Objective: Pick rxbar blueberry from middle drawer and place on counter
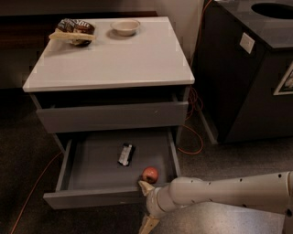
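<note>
Rxbar blueberry (126, 154) flat on floor of open middle drawer (91, 199), long axis roughly front-to-back. We see claw (145, 205) low at drawer front, right end, fingers spread, empty. Bar lies up-left of claw; apple (150, 174) nearer, right of bar.

One counter (137, 59), carrying two items: one brown-and-white snack bag (72, 31) and one pale bowl (125, 26). Two grey drawer fronts in plain sight: one taller upper front (112, 116) and one middle drawer (91, 197), pulled out. Two items inside it: one rxbar blueberry (124, 154) and one red apple (150, 174). One black cabinet (238, 91) at right, with one round hole (272, 10) and two white labels (247, 42). Two stretches of orange cable (194, 137) on the floor. One white arm (229, 192), ending in one gripper (147, 205) at the open drawer's front right corner, with two fingers spread apart.
</note>
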`<state>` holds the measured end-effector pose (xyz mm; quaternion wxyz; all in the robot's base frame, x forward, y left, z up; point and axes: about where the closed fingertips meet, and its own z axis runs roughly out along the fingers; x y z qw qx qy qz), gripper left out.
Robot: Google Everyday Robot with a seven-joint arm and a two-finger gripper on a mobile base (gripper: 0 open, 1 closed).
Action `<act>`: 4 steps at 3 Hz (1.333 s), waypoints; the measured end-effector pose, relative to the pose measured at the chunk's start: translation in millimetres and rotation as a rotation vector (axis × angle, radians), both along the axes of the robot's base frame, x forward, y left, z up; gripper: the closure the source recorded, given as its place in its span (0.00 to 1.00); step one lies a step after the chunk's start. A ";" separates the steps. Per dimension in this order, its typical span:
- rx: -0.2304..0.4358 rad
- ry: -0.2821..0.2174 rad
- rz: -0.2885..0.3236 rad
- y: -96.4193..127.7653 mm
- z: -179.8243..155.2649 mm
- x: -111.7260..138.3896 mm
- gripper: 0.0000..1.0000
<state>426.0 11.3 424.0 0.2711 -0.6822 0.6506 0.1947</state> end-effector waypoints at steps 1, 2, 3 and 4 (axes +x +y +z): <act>0.012 -0.044 0.011 3.8 19.7 -4.6 0.00; 0.017 -0.135 0.016 10.7 71.5 -2.7 0.00; 0.008 -0.162 0.017 17.2 110.4 10.7 0.00; 0.025 -0.127 -0.038 30.2 130.0 44.6 0.00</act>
